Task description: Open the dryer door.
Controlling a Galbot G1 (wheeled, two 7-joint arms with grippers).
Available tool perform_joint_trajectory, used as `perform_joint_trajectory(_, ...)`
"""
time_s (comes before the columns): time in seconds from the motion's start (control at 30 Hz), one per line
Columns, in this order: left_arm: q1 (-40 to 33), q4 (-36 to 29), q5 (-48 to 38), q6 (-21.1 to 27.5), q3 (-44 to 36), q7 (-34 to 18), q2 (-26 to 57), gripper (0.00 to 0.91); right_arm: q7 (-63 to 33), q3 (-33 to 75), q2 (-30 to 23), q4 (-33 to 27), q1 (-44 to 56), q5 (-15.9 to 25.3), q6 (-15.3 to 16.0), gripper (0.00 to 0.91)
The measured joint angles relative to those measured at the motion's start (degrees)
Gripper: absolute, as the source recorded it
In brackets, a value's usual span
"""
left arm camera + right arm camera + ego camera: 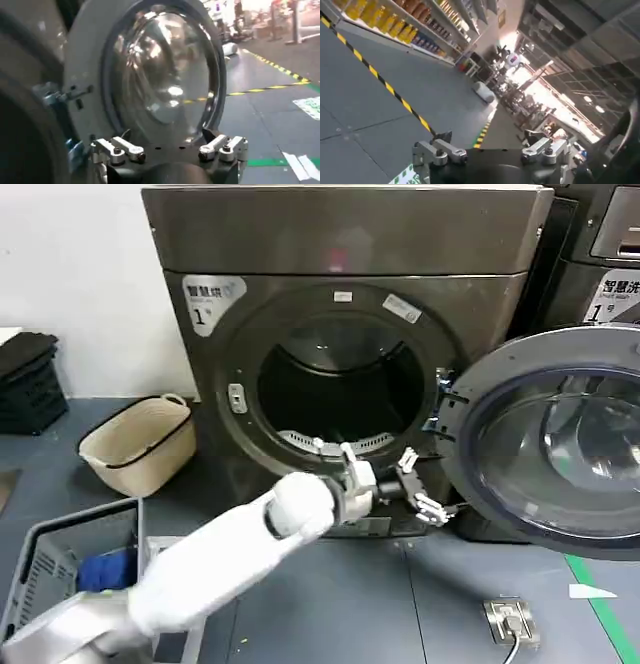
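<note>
In the head view, the dryer (345, 314) was seen with its drum mouth exposed and the dryer door (560, 444) swung fully out to the right on its hinge. The left gripper (422, 486) was held with fingers spread and empty, low before the drum mouth, just beside the door's hinge-side rim.

In the left wrist view, the left gripper's fingers (122, 149) were parted, with the door's grey inner face and clear bowl (165, 75) directly beyond them, apart.

In the right wrist view, the right gripper (492, 150) was seen spread and empty, facing the floor (365, 105) and distant shelving (395, 22).
</note>
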State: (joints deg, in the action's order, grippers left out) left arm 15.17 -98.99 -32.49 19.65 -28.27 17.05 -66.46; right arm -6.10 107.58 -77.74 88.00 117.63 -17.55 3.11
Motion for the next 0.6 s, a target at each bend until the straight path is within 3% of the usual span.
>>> perform_joint_trajectory(0.33, 10.9, -16.0, -6.9, 10.1, 11.3, -5.4, 13.6, 0.907, -0.6, -0.8, 0.2, 1.5, -0.3, -0.1, 4.3, 0.907)
perform_joint_trajectory(0.47, 16.8, -21.7, -14.0, 16.8, 18.2, -10.8, 19.7, 0.907, -1.7, -1.0, 0.1, 2.7, -0.3, -2.0, 5.8, 0.907)
perform_joint_trajectory(0.6, 23.1, -25.7, -16.4, 20.8, 25.7, -12.3, 24.9, 0.907, -2.1, -1.2, -0.2, 4.3, -0.5, -3.8, 7.2, 0.907)
